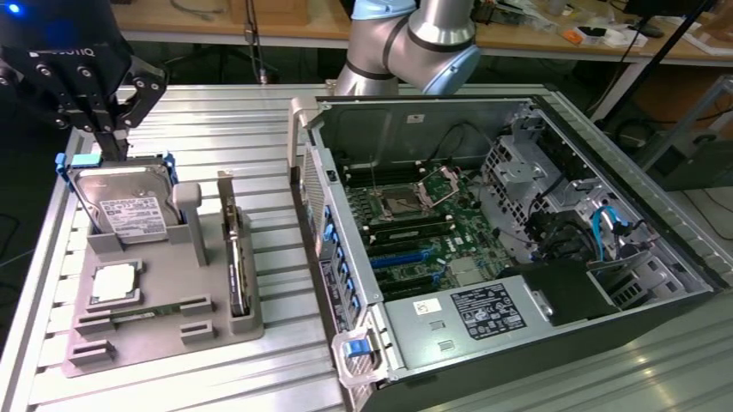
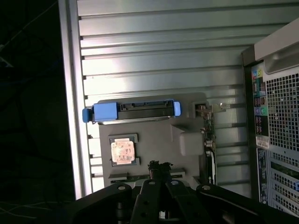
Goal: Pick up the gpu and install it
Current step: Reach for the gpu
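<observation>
The gpu (image 1: 237,262) stands edge-on as a narrow dark strip in a slot of the grey holder (image 1: 160,330), on the side nearest the computer case. In the wrist view the gpu (image 2: 210,144) shows as a thin strip with its silver bracket at one end. My black gripper (image 1: 112,137) hangs at the exterior view's upper left, above the far end of the holder and well away from the gpu. Its fingers are shut together with nothing between them. In the wrist view the gripper (image 2: 160,166) hovers over the holder (image 2: 154,135).
The holder also carries a silver hard drive in a blue frame (image 1: 126,206), a square processor (image 1: 115,283) and a slim memory stick (image 1: 149,313). An open computer case (image 1: 493,240) lies at the exterior view's right, motherboard exposed. The ribbed metal table (image 1: 275,154) runs beneath everything.
</observation>
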`<state>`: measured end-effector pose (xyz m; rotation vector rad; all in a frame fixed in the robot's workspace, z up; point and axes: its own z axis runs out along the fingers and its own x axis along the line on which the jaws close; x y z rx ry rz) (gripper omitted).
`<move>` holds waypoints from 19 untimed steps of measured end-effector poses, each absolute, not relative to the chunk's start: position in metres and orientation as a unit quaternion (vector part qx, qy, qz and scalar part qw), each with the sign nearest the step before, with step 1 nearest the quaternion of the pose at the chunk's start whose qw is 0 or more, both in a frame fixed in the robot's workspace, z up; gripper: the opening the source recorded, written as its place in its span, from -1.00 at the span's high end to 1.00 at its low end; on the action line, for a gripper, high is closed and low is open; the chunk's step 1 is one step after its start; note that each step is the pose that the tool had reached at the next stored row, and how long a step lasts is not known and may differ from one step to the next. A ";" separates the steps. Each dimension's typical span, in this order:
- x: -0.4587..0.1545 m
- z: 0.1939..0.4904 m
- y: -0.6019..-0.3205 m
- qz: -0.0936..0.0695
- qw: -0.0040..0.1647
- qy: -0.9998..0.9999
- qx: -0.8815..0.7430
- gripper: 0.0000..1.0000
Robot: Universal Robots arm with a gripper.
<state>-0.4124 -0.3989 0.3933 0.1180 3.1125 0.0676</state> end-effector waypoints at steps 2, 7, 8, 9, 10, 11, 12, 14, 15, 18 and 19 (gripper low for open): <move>-0.414 0.393 -0.399 0.022 0.013 0.999 0.038 0.79; -0.416 0.393 -0.399 0.022 0.013 0.999 0.038 0.79; -0.417 0.393 -0.399 0.022 0.013 0.999 0.038 0.79; -0.417 0.393 -0.399 0.022 0.013 0.999 0.038 0.79; -0.417 0.393 -0.399 0.022 0.013 0.999 0.038 0.79; -0.418 0.393 -0.399 0.022 0.013 0.999 0.038 0.79; -0.418 0.393 -0.399 0.022 0.013 0.999 0.038 0.79; -0.420 0.393 -0.399 0.022 0.013 0.999 0.038 0.79; -0.420 0.393 -0.399 0.022 0.013 0.999 0.038 0.79; -0.422 0.393 -0.399 0.022 0.013 0.999 0.038 0.79; -0.422 0.393 -0.399 0.022 0.013 0.999 0.038 0.79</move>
